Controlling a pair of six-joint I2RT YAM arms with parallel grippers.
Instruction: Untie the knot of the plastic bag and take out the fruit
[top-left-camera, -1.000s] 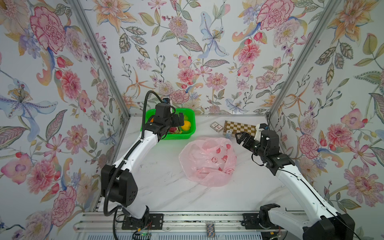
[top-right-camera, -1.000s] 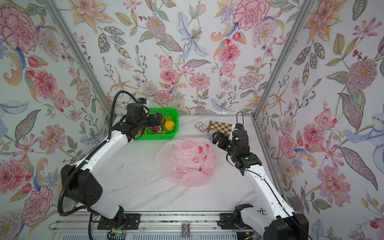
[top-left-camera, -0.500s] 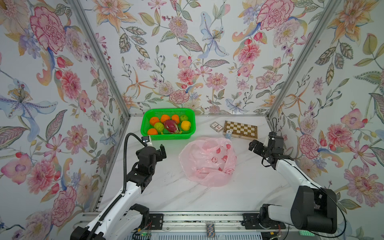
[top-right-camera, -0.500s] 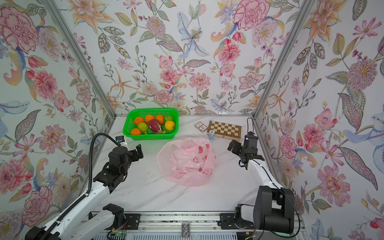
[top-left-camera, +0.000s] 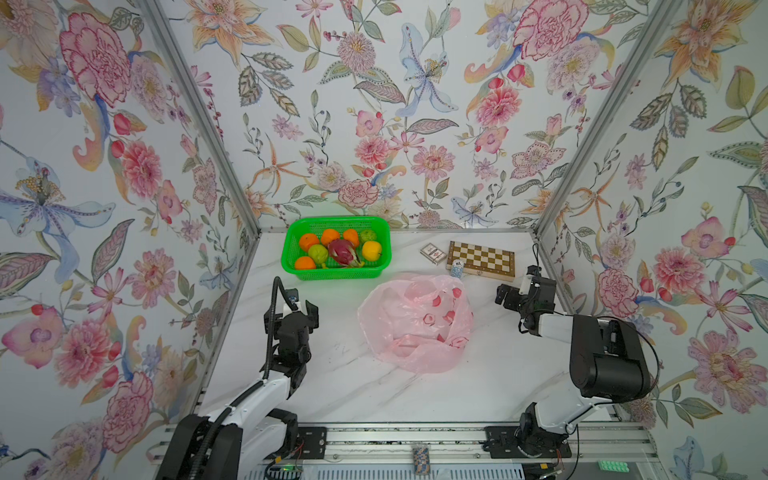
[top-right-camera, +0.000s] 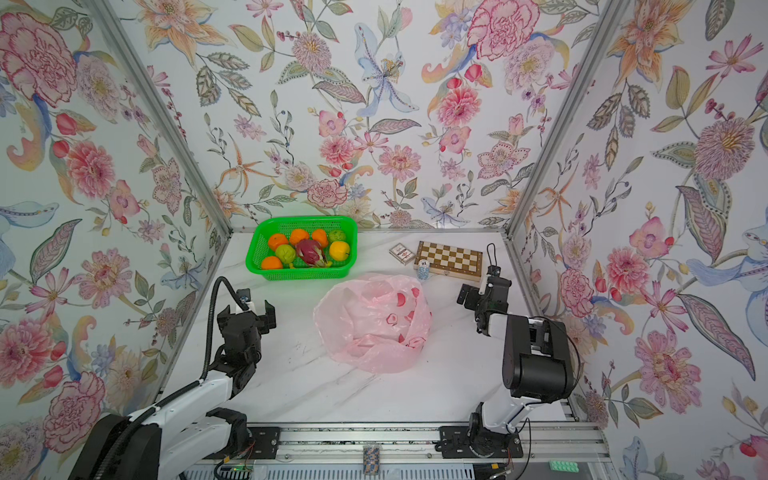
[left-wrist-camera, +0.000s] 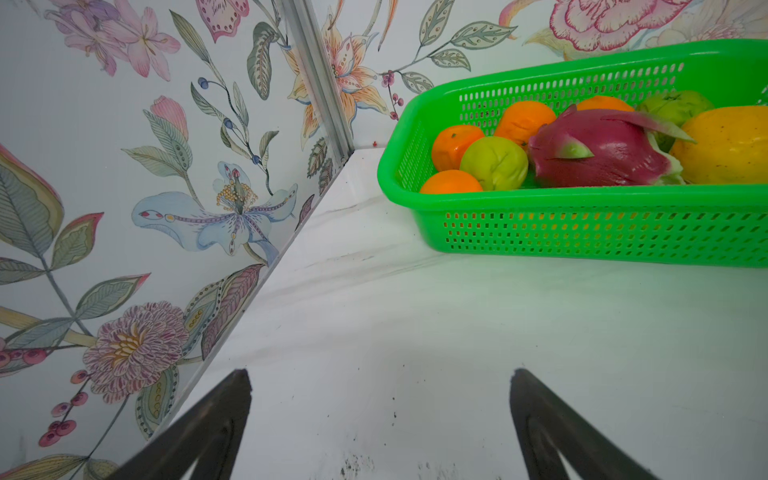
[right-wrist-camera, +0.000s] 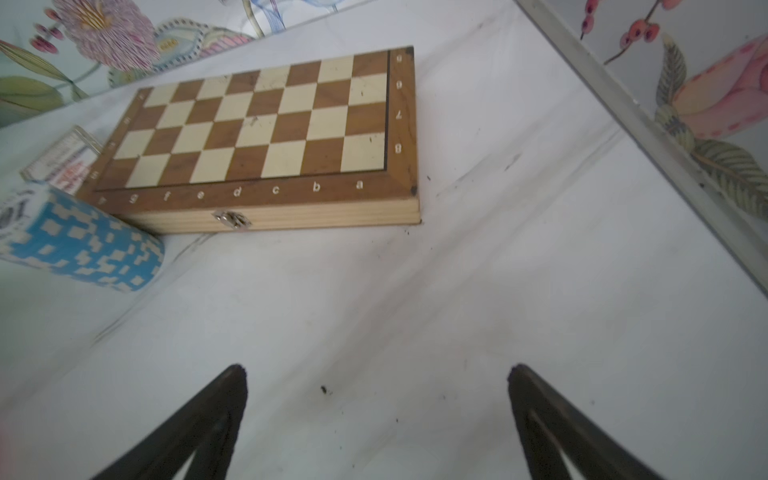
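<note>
Fruit (top-left-camera: 343, 252) all in the green basket (top-left-camera: 336, 220), pink plastic bag (top-left-camera: 415, 324) slack and flat; the task looks finished.
Only parking the arms seems left. The left gripper (top-left-camera: 300, 309) hovers near the left edge of the tabletop (top-left-camera: 374, 395), jaws spread and empty. The right gripper (top-left-camera: 517, 291), also spread and empty, hovers near the right edge in front of the chessboard (top-left-camera: 482, 259). Each should draw back low towards the near edge, well apart from the bag so the film isn't snagged. The bag lies mid-tabletop, with no knot to be made out. The basket is in the far left corner; the poker-chip stack (top-left-camera: 456, 268) and card box (top-left-camera: 433, 252) are along the far edge. White marble-patterned surface, lightly scuffed, with floral wallpaper (top-left-camera: 415, 104) on three sides.
</note>
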